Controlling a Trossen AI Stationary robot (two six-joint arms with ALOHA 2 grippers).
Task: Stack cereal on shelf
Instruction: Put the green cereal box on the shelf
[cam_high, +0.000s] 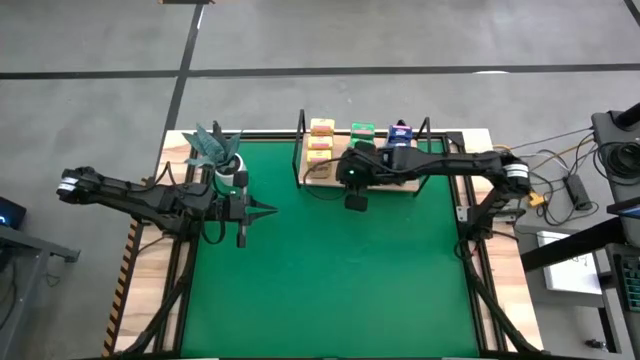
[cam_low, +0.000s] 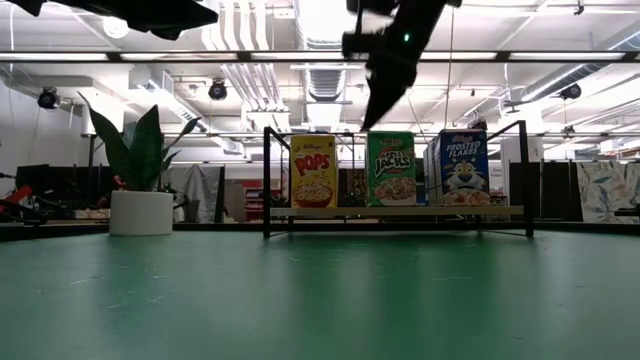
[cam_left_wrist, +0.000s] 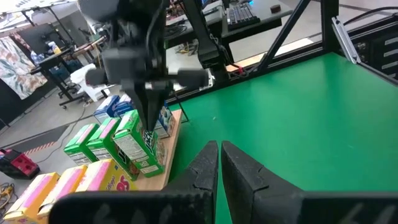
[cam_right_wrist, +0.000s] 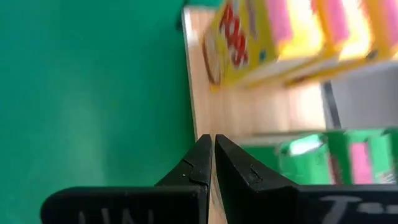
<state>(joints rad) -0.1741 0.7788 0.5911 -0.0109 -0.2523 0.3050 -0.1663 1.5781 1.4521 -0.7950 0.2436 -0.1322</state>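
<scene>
The shelf (cam_high: 322, 176), a light wooden board in a black wire frame, stands at the far middle of the green mat. The cereal stands on it in rows: yellow boxes (cam_high: 320, 135), green boxes (cam_high: 362, 131) and blue boxes (cam_high: 401, 130). The low view shows the front yellow box (cam_low: 313, 171), green box (cam_low: 391, 168) and blue box (cam_low: 464, 168) upright. My right gripper (cam_low: 372, 118) is shut, slants down and hangs just above and in front of the green boxes (cam_left_wrist: 127, 146), touching nothing. My left gripper (cam_high: 270, 211) is shut, level, over the mat left of the shelf.
A white pot with a teal plant (cam_high: 216, 152) stands at the far left corner of the mat, close behind my left arm. The shelf's black upright posts (cam_low: 267, 180) rise at its corners. Open green mat (cam_high: 330, 290) lies toward the near edge.
</scene>
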